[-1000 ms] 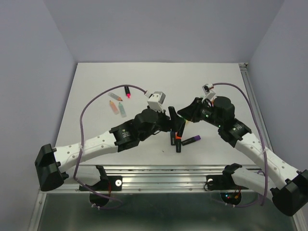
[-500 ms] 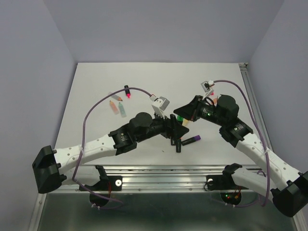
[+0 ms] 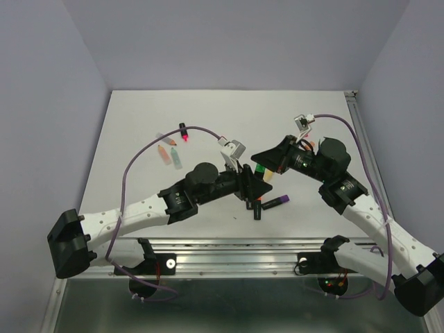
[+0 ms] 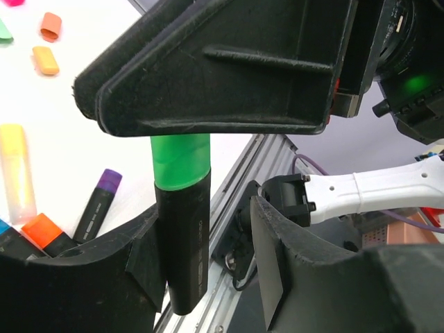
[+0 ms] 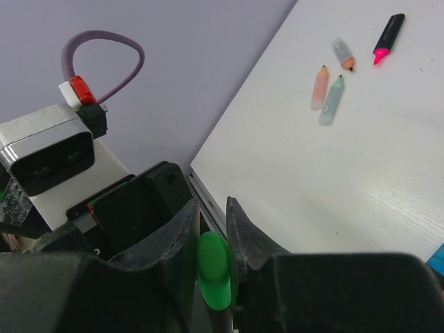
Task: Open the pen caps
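Note:
My right gripper is shut on the green cap of a highlighter and holds the pen up off the table. In the left wrist view the green cap sits on the black barrel, which hangs between my left gripper's open jaws. The barrel touches one finger and the other stands apart. From above, the green cap shows between the left gripper and the right gripper.
A purple-capped pen and a black pen lie under the grippers. Loose orange and peach caps, a yellow pen and an orange-capped pen are nearby. Pencil-shaped pieces and a pink highlighter lie at the back left.
My left gripper has swung right and turned, and its jaws now straddle the barrel. My right gripper has shifted a little up and back with the green-capped pen.

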You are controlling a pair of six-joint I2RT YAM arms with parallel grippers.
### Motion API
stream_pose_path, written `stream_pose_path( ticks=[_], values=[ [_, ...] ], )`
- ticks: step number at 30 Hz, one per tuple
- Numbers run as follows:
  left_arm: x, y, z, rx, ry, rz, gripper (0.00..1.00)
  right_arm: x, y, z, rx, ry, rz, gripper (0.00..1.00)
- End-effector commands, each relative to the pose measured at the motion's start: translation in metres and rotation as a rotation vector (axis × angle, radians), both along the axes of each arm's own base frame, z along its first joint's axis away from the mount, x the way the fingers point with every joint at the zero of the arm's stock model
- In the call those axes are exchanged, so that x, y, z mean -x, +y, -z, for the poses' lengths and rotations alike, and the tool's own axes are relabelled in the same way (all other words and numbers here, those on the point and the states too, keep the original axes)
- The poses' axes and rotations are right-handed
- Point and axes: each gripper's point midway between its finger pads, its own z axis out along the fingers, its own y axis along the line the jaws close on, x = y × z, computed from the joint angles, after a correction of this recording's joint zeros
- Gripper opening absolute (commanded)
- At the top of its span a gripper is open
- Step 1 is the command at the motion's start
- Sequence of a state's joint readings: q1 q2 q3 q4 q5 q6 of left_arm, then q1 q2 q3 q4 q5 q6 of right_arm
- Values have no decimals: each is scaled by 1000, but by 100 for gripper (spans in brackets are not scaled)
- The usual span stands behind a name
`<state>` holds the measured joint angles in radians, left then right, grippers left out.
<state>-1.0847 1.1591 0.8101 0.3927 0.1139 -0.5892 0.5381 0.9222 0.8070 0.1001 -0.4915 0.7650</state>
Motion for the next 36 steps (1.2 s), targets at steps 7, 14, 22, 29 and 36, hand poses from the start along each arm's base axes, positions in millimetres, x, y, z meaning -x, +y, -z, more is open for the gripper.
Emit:
stream_pose_path(
  ticks=[7, 14, 22, 29, 36],
  values=[
    [11, -1, -25, 107, -38, 57, 48, 11, 3, -47, -102, -131, -49, 1],
    [19, 3, -37, 154, -63, 90, 28, 27, 12, -45, -128, -124, -167, 1],
    [23, 5, -40, 202, -66, 102, 0, 31, 13, -42, -115, -136, -196, 1],
    [12, 8, -35, 189, -16, 29, 0, 33, 11, -42, -97, -133, -189, 42],
    [1, -3, -18, 137, 38, 13, 0, 35, 10, -41, -73, -145, -193, 56]
  ],
)
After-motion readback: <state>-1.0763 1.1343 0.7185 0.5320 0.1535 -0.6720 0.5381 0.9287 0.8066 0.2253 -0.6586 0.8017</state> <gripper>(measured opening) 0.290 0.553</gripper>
